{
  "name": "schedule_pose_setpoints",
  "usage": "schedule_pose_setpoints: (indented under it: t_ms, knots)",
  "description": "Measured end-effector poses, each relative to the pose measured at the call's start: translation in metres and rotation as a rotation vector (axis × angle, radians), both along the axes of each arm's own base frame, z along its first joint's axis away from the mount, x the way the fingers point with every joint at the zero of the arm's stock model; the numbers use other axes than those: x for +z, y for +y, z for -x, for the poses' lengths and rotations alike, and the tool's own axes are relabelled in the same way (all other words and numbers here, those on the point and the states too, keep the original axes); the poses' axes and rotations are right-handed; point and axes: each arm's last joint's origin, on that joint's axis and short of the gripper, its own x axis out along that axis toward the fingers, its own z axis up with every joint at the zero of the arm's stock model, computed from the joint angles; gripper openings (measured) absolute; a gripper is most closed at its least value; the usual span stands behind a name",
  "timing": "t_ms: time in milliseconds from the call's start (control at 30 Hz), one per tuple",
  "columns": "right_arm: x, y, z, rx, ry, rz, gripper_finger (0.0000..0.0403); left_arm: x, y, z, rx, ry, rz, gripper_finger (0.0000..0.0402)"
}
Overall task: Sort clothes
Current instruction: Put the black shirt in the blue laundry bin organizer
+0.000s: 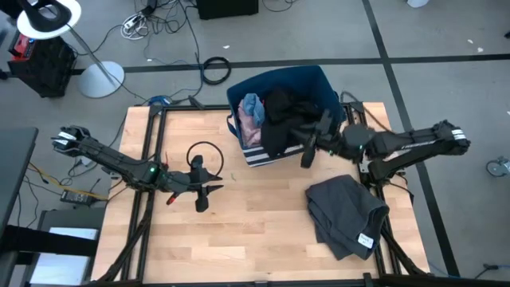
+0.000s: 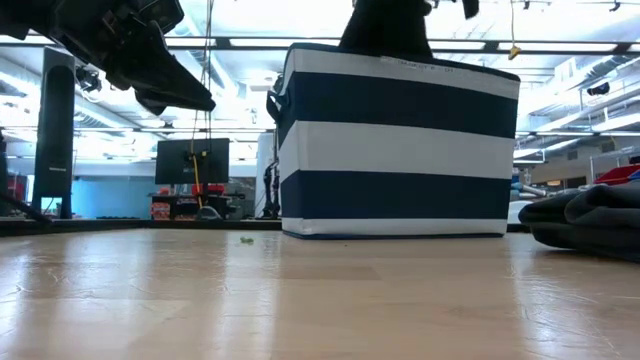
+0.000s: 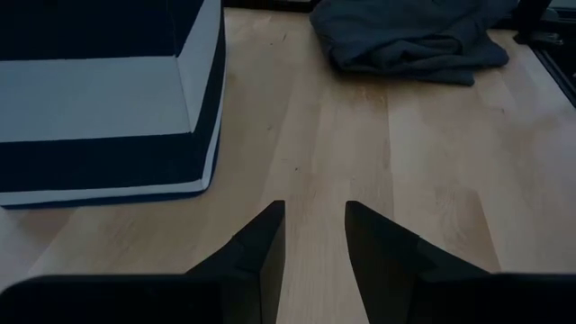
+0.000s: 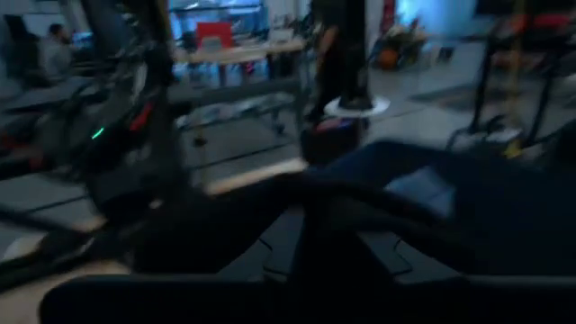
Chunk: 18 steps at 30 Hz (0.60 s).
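Gripping a black garment [image 1: 279, 119] over the bin [image 1: 315, 80] to lower it in, your right end effector [image 1: 307, 143] works while the left end effector [image 1: 203, 191] waits open mid-counter.

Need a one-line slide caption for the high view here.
Right tool holds a black garment over the striped bin; left tool waits open; grey garment lies aside.

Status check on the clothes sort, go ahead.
Right gripper at bin rim, shut on black garment. Left gripper open, waiting over bare table. Dark grey garment already laid out. Nothing in the way.
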Motion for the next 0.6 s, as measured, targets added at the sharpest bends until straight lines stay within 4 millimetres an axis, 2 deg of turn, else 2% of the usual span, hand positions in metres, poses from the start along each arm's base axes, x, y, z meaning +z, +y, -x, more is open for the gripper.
schedule_pose_setpoints:
  t_ms: [133, 233, 433, 600]
  knots:
    - [0.022, -0.021, -0.002, -0.071, 0.026, 0.040, 0.0052, 0.000, 0.000, 0.000, 0.000, 0.000, 0.000, 0.0122]
    - [0.027, -0.039, -0.012, -0.101, 0.071, 0.036, 0.0050, 0.000, 0.000, 0.000, 0.000, 0.001, 0.000, 0.0122]
    - [0.012, -0.077, -0.047, -0.115, 0.179, -0.001, 0.0050, 0.000, 0.000, 0.000, 0.000, 0.001, 0.000, 0.0122]
    - [0.010, -0.114, -0.072, -0.170, 0.200, -0.036, 0.0050, 0.000, 0.000, 0.000, 0.000, 0.001, 0.000, 0.0122]
